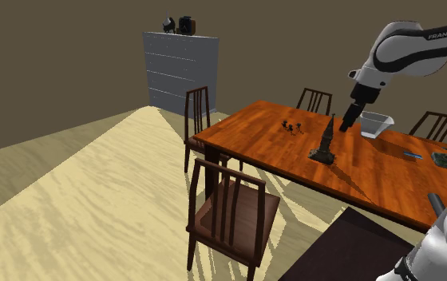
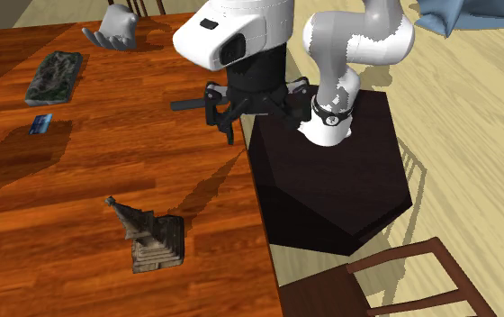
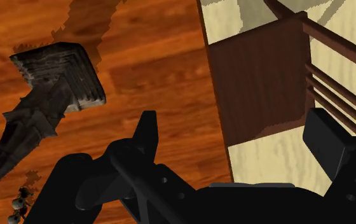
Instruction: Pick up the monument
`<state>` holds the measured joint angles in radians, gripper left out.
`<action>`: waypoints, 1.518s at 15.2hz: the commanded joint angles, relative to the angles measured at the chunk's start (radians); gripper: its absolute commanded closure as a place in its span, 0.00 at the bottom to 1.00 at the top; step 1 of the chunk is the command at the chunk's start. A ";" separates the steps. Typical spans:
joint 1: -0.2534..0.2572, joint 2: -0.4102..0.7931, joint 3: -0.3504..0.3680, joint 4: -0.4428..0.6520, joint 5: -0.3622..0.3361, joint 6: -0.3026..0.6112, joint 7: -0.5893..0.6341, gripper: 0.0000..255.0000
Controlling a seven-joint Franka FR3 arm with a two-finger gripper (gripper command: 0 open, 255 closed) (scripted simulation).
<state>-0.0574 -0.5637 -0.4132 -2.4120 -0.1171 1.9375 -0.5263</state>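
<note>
Plainly, the monument (image 3: 49,102), a dark grey spire tapering up from a squarish stepped base, stands upright on the wooden table (image 3: 151,57) and lies outside the black gripper (image 3: 235,121), off beyond the outer face of one finger and not between the two. The fingers (image 3: 146,130) stand wide apart and hold nothing. The gap between them looks down on the table's edge and on the brown seat of a chair (image 3: 259,83) below it. In the shoulder view the hand hangs above and just beside the spire's tip, apart from it. My judgement is that the chief danger is closing or dropping from here. The fingers would meet on air, or the one nearer the chair would pass off the table's edge. A sideways shift made too low could strike the slender spire with the near finger and tip it over, since the piece is tall for its footing. A clasp high on the taper would likely slide upward and let go, whereas the base may be too broad for the opening. Some small dark trinkets (image 3: 19,205) sit near the monument and could be swept aside by a careless approach.
</note>
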 commanded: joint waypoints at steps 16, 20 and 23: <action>0.055 0.667 -0.355 0.363 0.395 0.231 -0.703 0.00; -0.016 0.817 -0.334 0.480 0.524 0.210 -0.832 0.00; -0.023 0.839 -0.324 0.463 0.548 0.240 -0.852 0.00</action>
<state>-0.0744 0.2604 -0.7419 -1.9499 0.4168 2.1691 -1.3659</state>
